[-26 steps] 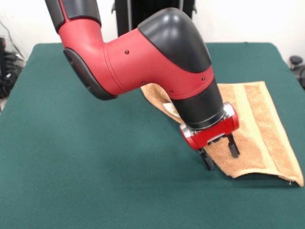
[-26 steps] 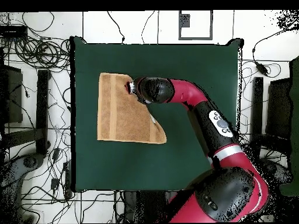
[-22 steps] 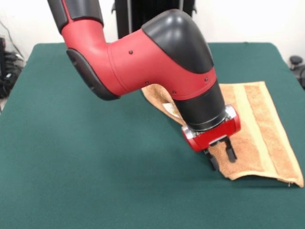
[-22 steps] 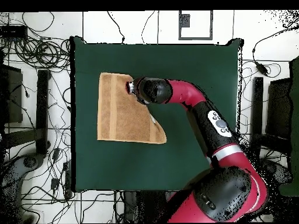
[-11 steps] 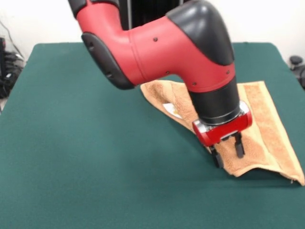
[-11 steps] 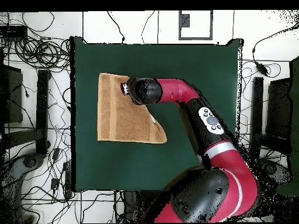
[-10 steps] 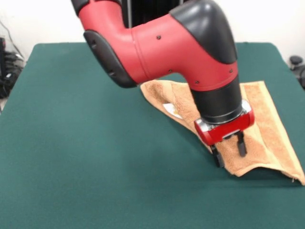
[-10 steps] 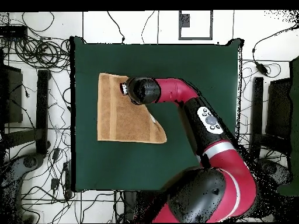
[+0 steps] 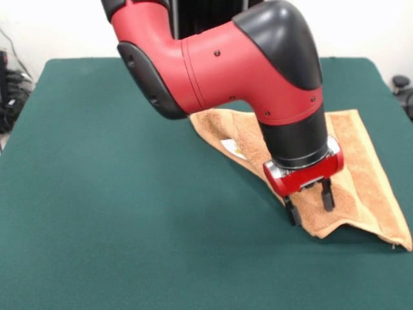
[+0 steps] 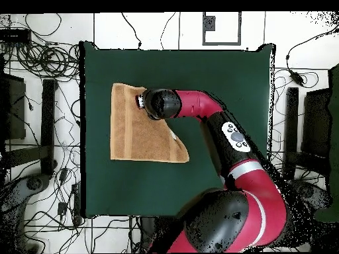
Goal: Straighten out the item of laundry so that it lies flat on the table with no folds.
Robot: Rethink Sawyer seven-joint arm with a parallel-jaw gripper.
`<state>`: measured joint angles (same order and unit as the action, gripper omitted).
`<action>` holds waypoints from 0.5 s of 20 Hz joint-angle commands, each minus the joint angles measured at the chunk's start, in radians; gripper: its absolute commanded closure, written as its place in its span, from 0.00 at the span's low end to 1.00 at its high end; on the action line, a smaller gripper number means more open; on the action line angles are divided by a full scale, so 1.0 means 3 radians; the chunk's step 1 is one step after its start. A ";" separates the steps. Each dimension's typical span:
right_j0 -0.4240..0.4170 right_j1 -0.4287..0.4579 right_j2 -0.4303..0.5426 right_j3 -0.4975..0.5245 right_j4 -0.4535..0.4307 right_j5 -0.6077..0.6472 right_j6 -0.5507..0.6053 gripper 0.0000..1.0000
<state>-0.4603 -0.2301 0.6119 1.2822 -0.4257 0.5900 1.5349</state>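
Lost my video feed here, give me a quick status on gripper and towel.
Gripper open, fingers straddling the towel's folded edge. Towel still folded over, not flat. Nothing else on the table.

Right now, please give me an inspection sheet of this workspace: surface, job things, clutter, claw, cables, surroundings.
Surface: green table, bare apart from the towel.
Job things: tan-orange towel toward one side of the table, not flat; one side is folded over on a diagonal, a white label shows at the fold, and the near corner is lifted a little.
Clutter: nothing seen on the table.
Claw: claw open, its tips down at the towel's folded edge near the raised corner.
Cables: many loose cables on the floor around the table.
Surroundings: dark equipment stands beside the table; no person seen.
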 commanded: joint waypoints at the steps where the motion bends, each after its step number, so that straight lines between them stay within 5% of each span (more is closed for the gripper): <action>1: 0.0210 0.0274 -0.0333 0.0172 0.0041 -0.0134 0.0618 0.00; 10: 0.0557 0.0105 -0.0729 0.0254 0.0138 -0.0375 0.1048 0.00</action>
<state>-0.3883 -0.2578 0.5208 1.2825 -0.3906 0.5399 1.5349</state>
